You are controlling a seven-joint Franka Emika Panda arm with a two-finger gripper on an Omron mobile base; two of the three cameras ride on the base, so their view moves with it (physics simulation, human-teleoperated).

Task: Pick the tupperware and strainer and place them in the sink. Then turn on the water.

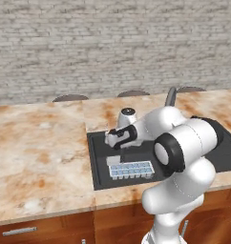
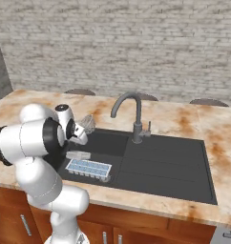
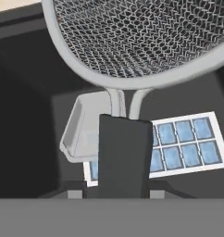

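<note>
Gripper (image 2: 83, 133) closed on the dark handle of the strainer (image 3: 132, 41), fingers clamped at the handle's near end; mesh bowl extends ahead of the hand, held in the air above the left part of the sink (image 2: 160, 167). Ice cube tray (image 2: 88, 168) lies flat on the basin floor directly below the hand, grid of pale blue squares facing up, near the front wall. Grey gooseneck faucet (image 2: 131, 114) stands behind the basin, to the right of the strainer, on the sink's dark rim.
</note>
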